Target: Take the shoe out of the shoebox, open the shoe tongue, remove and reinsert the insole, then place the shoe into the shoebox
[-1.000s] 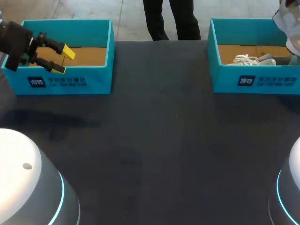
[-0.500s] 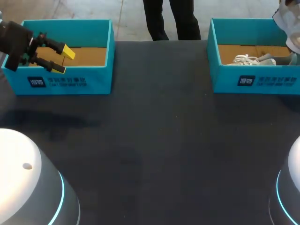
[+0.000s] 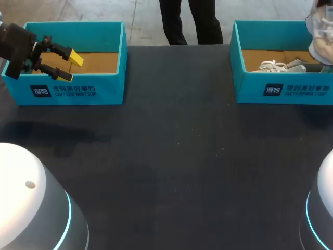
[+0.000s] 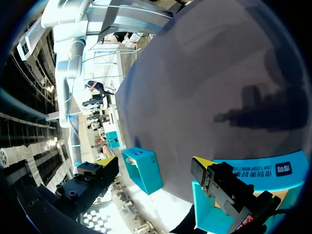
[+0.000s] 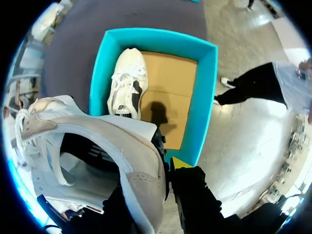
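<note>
Change, largest first: table (image 3: 171,156), right box (image 3: 283,91) and left box (image 3: 78,91) sit as they did a second ago; left arm has not budged. The one thing that differs is the shoe (image 3: 322,44) at the head view's far right edge. It hangs over the right box's far end and now shows more of its pale side than a second ago, a small shift or turn (too close to the frame edge to say which).

Meaning, as I judge it: the shoe is clear of the box, so step one is all but done. The tongue and insole work is still to come, and it wants the shoe brought in over open table, where the left arm can reach it.

Other shoe (image 3: 276,66) lies flat on the right box's cardboard floor, laces up, against the box's near wall; it is untouched and well below the lifted one.

Pose: the right arm is high over the right box. From its wrist view the right gripper (image 5: 163,168) is clamped on the shoe's heel collar; one yellow tip shows outside the wall, the other finger is down inside the opening, and the shoe hangs with its mouth towards the camera.

The left gripper (image 3: 71,67) hovers over the left box's near-left part, pointing towards the table's middle. Its jaws stand wide with nothing between them.
</note>
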You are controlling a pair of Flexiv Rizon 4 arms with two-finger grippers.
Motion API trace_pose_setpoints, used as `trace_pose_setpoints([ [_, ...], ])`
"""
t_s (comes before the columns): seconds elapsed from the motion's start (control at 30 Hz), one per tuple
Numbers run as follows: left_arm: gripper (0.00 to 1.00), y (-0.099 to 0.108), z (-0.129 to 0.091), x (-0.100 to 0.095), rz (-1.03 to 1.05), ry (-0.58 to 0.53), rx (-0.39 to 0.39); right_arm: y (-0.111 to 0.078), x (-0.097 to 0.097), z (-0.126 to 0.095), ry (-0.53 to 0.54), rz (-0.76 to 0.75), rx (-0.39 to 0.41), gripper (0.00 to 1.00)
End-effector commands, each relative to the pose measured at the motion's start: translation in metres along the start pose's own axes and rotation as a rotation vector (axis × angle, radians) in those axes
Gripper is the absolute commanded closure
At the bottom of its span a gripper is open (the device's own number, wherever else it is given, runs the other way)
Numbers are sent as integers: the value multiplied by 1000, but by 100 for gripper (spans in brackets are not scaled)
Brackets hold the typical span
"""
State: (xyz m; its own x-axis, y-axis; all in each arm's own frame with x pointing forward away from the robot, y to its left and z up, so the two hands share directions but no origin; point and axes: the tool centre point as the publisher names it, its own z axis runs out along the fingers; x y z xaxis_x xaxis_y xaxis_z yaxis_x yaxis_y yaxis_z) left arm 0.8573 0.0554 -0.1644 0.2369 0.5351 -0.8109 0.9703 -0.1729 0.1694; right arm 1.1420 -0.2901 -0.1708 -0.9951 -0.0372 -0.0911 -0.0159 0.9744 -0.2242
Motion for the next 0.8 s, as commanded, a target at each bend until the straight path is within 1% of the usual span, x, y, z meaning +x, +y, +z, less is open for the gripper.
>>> trace_pose_setpoints([
  [0.03,0,-1,0,0,1,2,-1,0,-3,-1,49,201,17,100],
  [0.13,0,-1,0,0,1,2,-1,-4,3,2,62,397,13,100],
  [0.17,0,-1,0,0,1,2,-1,-5,5,4,64,464,25,100],
  [0.23,0,-1,0,0,1,2,-1,-8,11,6,62,580,-10,100],
  [0.27,0,-1,0,0,1,2,-1,-9,14,7,64,634,6,100],
  [0.33,0,-1,0,0,1,2,-1,-11,19,11,59,755,4,100],
  [0.37,0,-1,0,0,1,2,-1,-12,22,12,58,810,41,100],
  [0.4,0,-1,0,0,1,2,-1,-12,25,14,57,872,32,100],
  [0.43,0,-1,0,0,1,2,-1,-13,28,15,54,913,1,100],
  [0.47,0,-1,0,0,1,2,-1,-14,30,16,63,978,36,100],
  [0.5,0,-1,0,0,1,2,-1,-14,32,17,64,1020,40,100],
  [0.53,0,-1,0,0,1,2,-1,-15,34,17,62,1059,19,100],
  [0.6,0,-1,0,0,1,2,-1,-15,36,17,63,1135,51,100],
  [0.63,0,-1,0,0,1,2,-1,-15,38,17,62,1167,29,100],
  [0.67,0,-1,0,0,1,2,-1,-16,39,16,60,1199,42,100],
  [0.7,0,-1,0,0,1,2,-1,-16,40,15,63,1230,75,100],
  [0.73,0,-1,0,0,1,2,-1,-17,41,15,61,1261,51,100],
  [0.77,0,-1,0,0,1,2,-1,-17,42,14,61,1289,51,100],
  [0.8,0,-1,0,0,1,2,-1,-18,43,13,54,1322,70,100],
])
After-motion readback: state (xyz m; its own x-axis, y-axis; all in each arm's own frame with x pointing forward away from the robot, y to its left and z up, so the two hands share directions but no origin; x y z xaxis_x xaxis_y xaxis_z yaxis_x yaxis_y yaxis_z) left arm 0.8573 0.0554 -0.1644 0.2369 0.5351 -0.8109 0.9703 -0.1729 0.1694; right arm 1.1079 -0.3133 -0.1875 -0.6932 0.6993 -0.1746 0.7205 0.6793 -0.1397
